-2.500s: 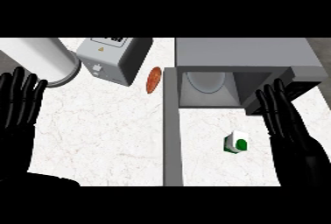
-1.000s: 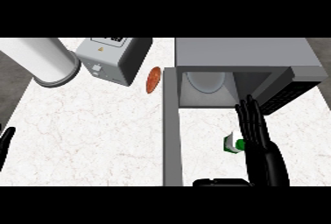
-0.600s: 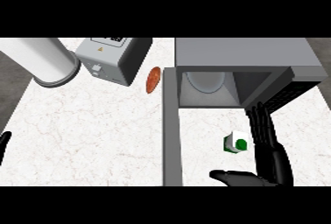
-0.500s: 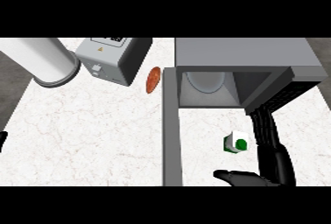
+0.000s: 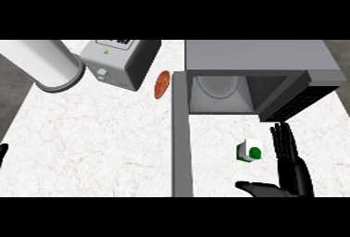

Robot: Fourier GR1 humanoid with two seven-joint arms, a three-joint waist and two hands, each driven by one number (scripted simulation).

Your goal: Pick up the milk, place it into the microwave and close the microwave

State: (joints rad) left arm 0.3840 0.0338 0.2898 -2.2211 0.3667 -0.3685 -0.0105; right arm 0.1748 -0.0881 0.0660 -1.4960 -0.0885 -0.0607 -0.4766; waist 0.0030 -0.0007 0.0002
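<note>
The right robot hand [image 5: 292, 163] closes in on the milk [image 5: 249, 151], a small white carton with a green spot. It stands on the desk [image 5: 103, 139] at about 4 o'clock in the head view, below the open microwave [image 5: 254, 69] at 1 o'clock. Two and a half seconds ago this hand stood upright, flat to the camera, well to the carton's right. It has since turned edge-on, drawn in to the carton's 3 o'clock side and swung its thumb out toward 9 o'clock, below the carton. The milk has not moved. The left robot hand [image 5: 2, 155], then raised at the left edge, has sunk to a dark sliver at 9 o'clock (too little shows to tell its state). The shift reads as the approach to the pick: nothing is lifted, and placing and closing are still to come.

The right robot hand is wide open, fingers [image 5: 282, 141] straight, pressed together and pointing to 12 o'clock, thumb spread far from them. It holds nothing. The fingers stand just beside the milk; a thin strip of desk seems to separate them, though from this steep angle contact cannot be ruled out. The microwave's door [image 5: 298, 101] hangs open to the carton's left.
</note>
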